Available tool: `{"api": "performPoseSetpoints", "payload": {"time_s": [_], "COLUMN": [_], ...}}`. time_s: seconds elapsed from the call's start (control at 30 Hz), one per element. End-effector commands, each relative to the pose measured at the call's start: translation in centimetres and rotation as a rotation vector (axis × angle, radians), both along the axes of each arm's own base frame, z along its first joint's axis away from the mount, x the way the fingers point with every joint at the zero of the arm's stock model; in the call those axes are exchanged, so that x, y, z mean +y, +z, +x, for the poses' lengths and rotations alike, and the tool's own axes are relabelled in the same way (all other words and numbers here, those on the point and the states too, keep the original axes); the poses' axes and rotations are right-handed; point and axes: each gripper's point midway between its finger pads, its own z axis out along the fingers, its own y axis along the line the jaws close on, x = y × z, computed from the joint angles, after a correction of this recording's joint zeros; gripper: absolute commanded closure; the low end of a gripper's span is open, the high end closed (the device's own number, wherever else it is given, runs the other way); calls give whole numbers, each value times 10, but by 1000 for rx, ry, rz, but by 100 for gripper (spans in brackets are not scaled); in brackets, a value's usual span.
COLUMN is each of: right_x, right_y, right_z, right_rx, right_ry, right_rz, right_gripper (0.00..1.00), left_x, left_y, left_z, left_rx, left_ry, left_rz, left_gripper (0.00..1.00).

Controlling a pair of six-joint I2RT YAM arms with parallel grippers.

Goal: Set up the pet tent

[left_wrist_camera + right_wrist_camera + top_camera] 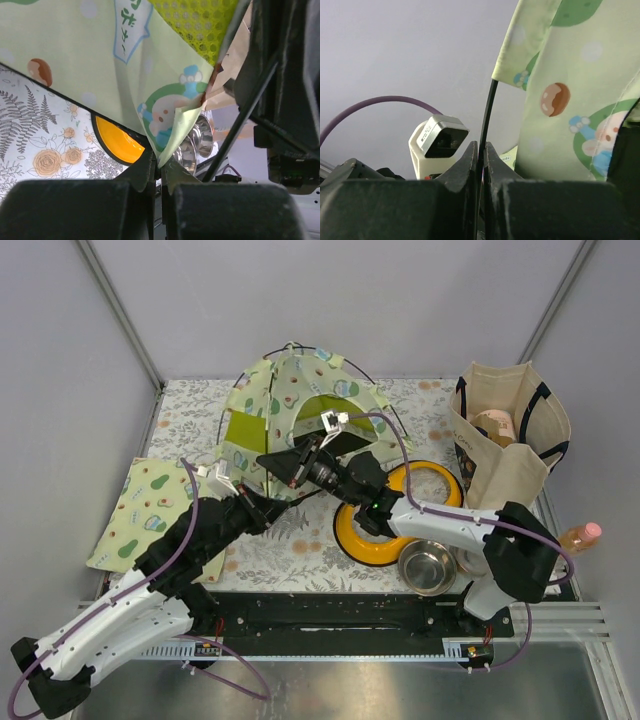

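Status for you: the pet tent (292, 405) sits back-centre on the table (300, 555), domed up, with the mat (145, 508) well off to its left.

- Your left gripper (160, 167) is clenched on a fabric corner (172, 132) of the tent. The cloth runs straight into the pinch, with no gap between the fingers.
- Your right gripper (481, 155) is clamped on the thin black pole (488, 112), just beside the tent's hem. The pole rises straight out of the closed fingers.
- My read on why it's split this way: one arm anchors the cloth while the other steers the pole, so the pole can be tensioned against the fabric and the panel doesn't slide along with it.
- Both holds are at the tent's front-left side (the top view shows the two wrists nearly touching there, so watch for a collision).
- The orange feeder (370, 540), steel bowl (427, 568) and tote bag (505, 465) are off to the right, clear of the work.

I judge it partly done. I can't tell from here whether the pole end is seated.
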Motion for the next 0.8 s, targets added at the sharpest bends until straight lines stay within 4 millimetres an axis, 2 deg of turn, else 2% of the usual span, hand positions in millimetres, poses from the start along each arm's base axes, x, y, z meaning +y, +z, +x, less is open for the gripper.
{"api": "performPoseSetpoints", "payload": {"time_s": [0.0,0.17,0.33,0.57,0.73,0.77], "right_x": [-5,2,1,-17,-25,-26], "right_y": [4,-21,-51,-90,-105,-107], "right_z": [9,-6,-22,-33,-47,-49], "right_rx": [-103,-74,-17,105,157,167], "right_ry": [-129,-106,-63,-54,-9,-6], "right_rz": [12,-29,-80,-191,-266,-281], "right_gripper": [100,100,99,68,43,41], "left_x": [-7,-2,4,4,0,-1], "left_y": [20,17,4,-24,-42,-46], "left_z": [-8,-7,-6,4,10,11], "left_rx": [3,0,-15,-36,-39,-39], "left_ry": [-22,-3,16,24,19,19], "left_rz": [-102,-97,-66,34,87,90], "left_gripper": [100,100,100,100,100,100]}}
